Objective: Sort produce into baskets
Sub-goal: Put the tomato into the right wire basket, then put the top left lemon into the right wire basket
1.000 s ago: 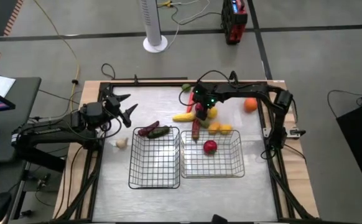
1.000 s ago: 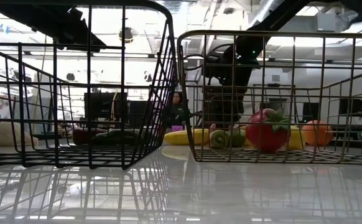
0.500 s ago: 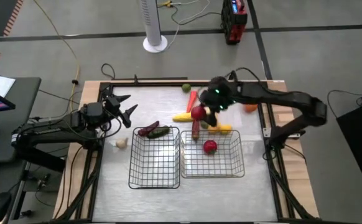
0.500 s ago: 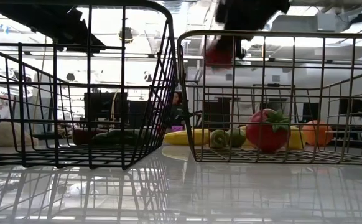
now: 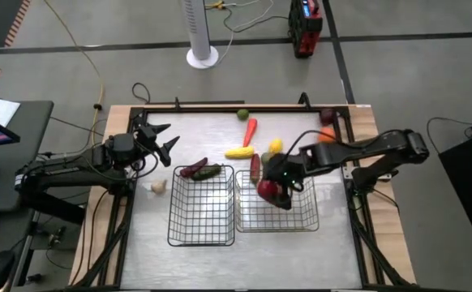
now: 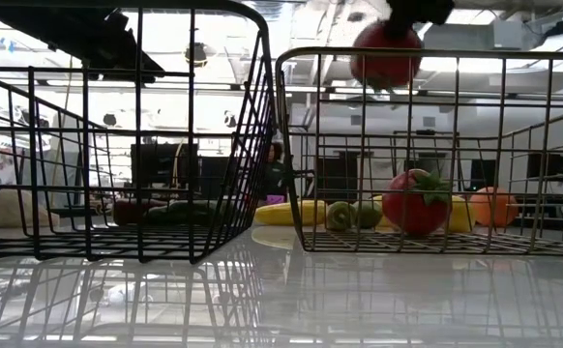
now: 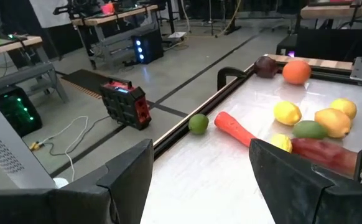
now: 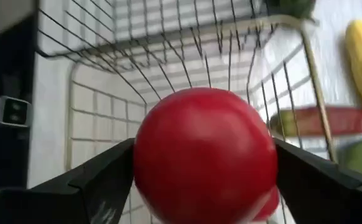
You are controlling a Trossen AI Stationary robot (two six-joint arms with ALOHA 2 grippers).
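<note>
Left gripper (image 5: 161,139) sits mid-left with fingers apart, empty, beside the left basket (image 5: 202,231), which only has two long veggies at its top edge. Right gripper (image 5: 278,190) holds a red fruit (image 8: 204,155) over the right basket (image 5: 301,221), already holding one. Most produce (image 5: 240,152) is loose on the counter (image 5: 203,130) above.

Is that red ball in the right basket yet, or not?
Not yet. The red ball hangs above the right basket, between the right hand's fingers; whether they still grip it, I cannot tell.
</note>
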